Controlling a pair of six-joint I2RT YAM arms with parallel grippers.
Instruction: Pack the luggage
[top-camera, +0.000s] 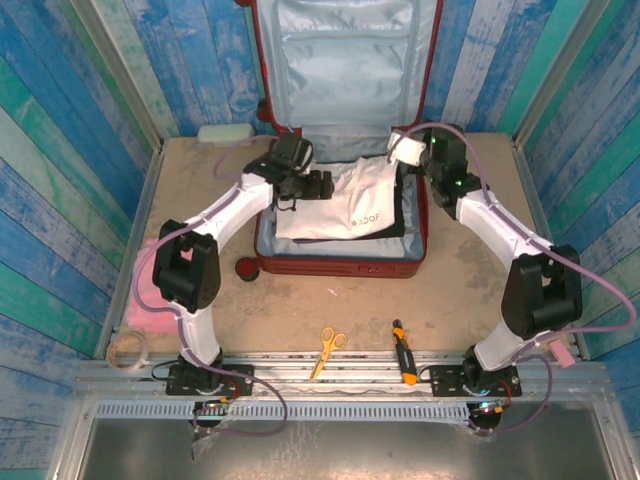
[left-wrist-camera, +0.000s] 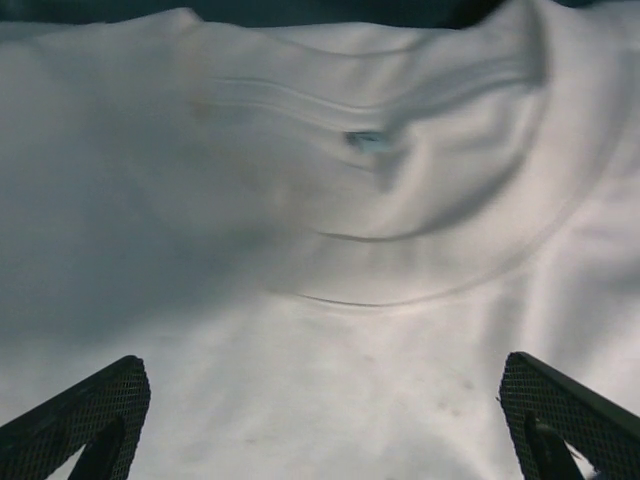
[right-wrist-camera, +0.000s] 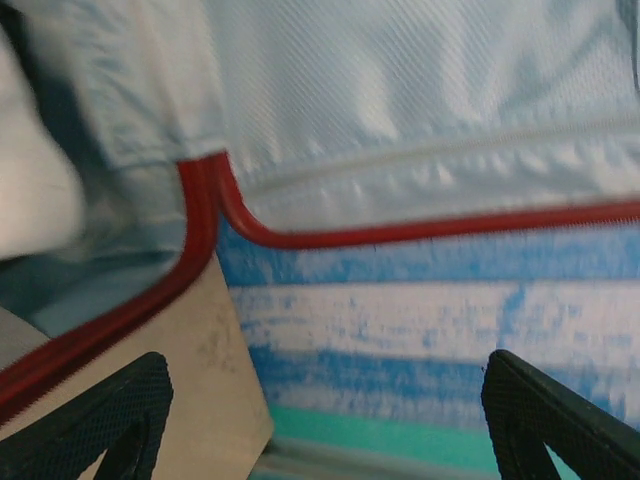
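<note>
The luggage (top-camera: 340, 267), a dark-red hard-shell suitcase, lies open on the table with its lid leaning against the back wall. A white shirt (top-camera: 345, 205) lies in its base over a dark garment (top-camera: 403, 205). My left gripper (top-camera: 322, 186) hovers open over the shirt's left part. In the left wrist view the shirt's collar (left-wrist-camera: 380, 230) lies ahead of that gripper (left-wrist-camera: 320, 425), and nothing is between its fingers. My right gripper (top-camera: 400, 148) stands open at the suitcase's back right corner. In its wrist view this gripper (right-wrist-camera: 320, 425) faces the red rim (right-wrist-camera: 400, 230) and the grey-blue lining (right-wrist-camera: 420, 90), holding nothing.
Yellow-handled scissors (top-camera: 327, 350) and an orange-black tool (top-camera: 403, 365) lie near the table's front edge. A tape roll (top-camera: 128, 350) and a pink item (top-camera: 140, 305) sit at the front left. A pale block (top-camera: 225, 133) rests at the back left. Blue plank walls (right-wrist-camera: 430, 340) close in the table.
</note>
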